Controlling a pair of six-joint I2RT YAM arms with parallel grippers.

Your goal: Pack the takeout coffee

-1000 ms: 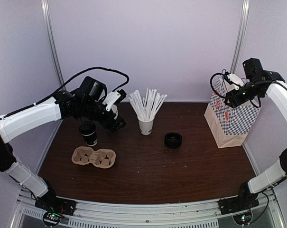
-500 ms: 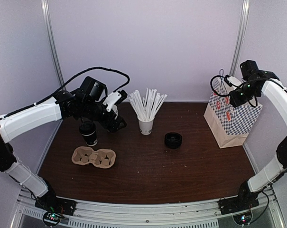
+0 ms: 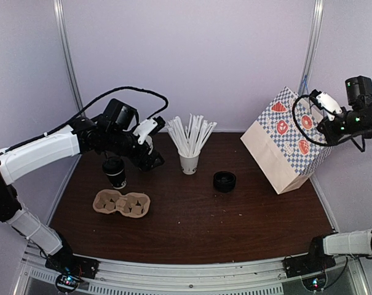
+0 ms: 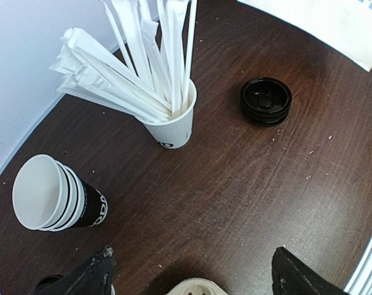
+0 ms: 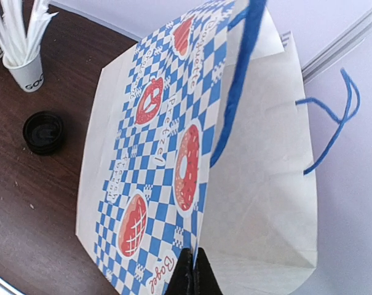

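The takeout coffee [image 3: 115,172], a small black cup with a black lid, stands on the table just behind the cardboard cup carrier [image 3: 121,203]. Only a sliver of its lid [image 4: 50,284] shows at the bottom left of the left wrist view. My left gripper [image 3: 150,157] hovers to the right of the cup. Its jaws are open, with nothing between them [image 4: 198,278]. At the far right, my right gripper [image 5: 195,273] is shut on the top rim of the blue-checked paper bag [image 3: 284,147], which is tipped over to the right with its mouth spread.
A white cup of straws [image 3: 189,163] stands mid-table, and a stack of black lids [image 3: 224,181] lies to its right. The stack of lidless cups [image 4: 50,193] stands beside the straw cup. The bag's blue handles [image 5: 333,129] hang loose.
The right gripper shut on the bag's rim and pulled it up and to the right, so the bag tipped and its mouth opened. The left arm stayed put.
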